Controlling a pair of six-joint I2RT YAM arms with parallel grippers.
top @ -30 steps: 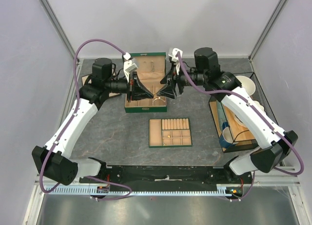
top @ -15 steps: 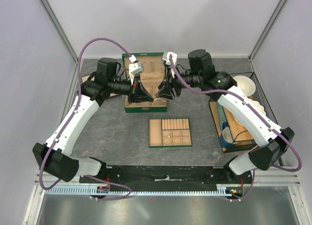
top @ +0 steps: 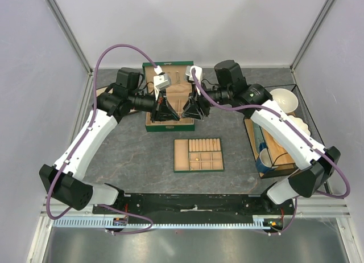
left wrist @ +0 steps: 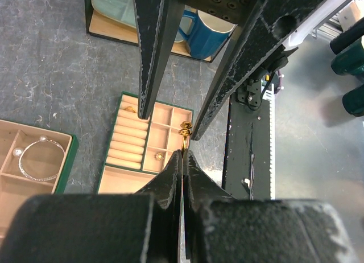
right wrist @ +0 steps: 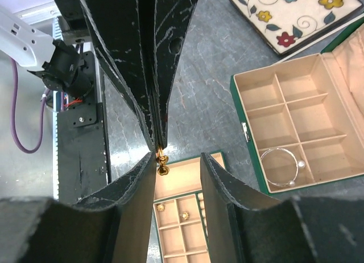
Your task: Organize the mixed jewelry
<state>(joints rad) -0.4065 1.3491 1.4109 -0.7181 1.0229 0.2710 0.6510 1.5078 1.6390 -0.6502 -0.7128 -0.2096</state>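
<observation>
My left gripper (left wrist: 183, 155) is shut on a tiny gold-coloured piece (left wrist: 185, 132), which hangs from its tips. My right gripper (right wrist: 177, 157) is open, and its fingers stand on either side of that gold piece (right wrist: 162, 164) without closing on it. The two grippers meet tip to tip above the green jewelry box (top: 169, 125). The silvery bangle (right wrist: 281, 167) lies in a front compartment of the box and also shows in the left wrist view (left wrist: 41, 159). The flat tan tray (top: 198, 155) holds two more gold pieces (right wrist: 160, 206) in its small compartments.
A wire rack with a blue mug (top: 264, 159) stands at the right, with a white bowl (top: 284, 101) behind it. A flowered plate (right wrist: 296, 12) lies left of the box. The arm bases and a black rail (top: 193, 203) run along the near edge.
Both grippers have moved only a little over the jewelry box. The left gripper's shut tips with the gold piece now sit between the right gripper's open fingers.
</observation>
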